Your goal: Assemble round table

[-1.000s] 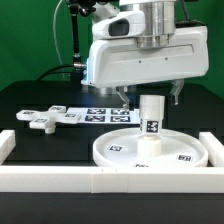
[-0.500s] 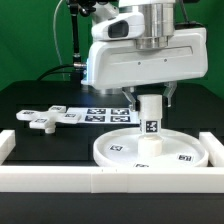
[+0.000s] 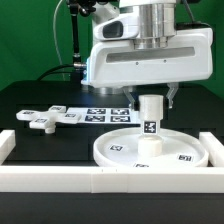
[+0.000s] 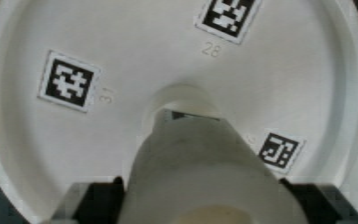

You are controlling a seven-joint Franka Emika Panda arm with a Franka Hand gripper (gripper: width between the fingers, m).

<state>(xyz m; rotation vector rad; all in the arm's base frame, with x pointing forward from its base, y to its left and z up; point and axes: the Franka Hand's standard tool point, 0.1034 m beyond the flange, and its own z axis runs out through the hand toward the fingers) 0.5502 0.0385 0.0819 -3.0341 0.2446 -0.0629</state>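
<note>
Leg (image 3: 151, 123) upright on disc (image 3: 115, 153), long axis vertical; hand (image 3: 150, 97) clamped on leg top

1. The disc (image 3: 150, 150) looks like smooth white plastic with a faint sheen; its tags are matt black-and-white print.
2. The leg (image 3: 151, 122) is the same smooth white plastic, tagged too.
3. The foot piece (image 3: 42, 119) is white plastic.
4. The surface (image 3: 40, 100) is matt black.
5. The border bars (image 3: 50, 178) look matt white.
6. The arm's housing (image 3: 150, 60) is glossy white, with a metallic cylinder above.
</note>
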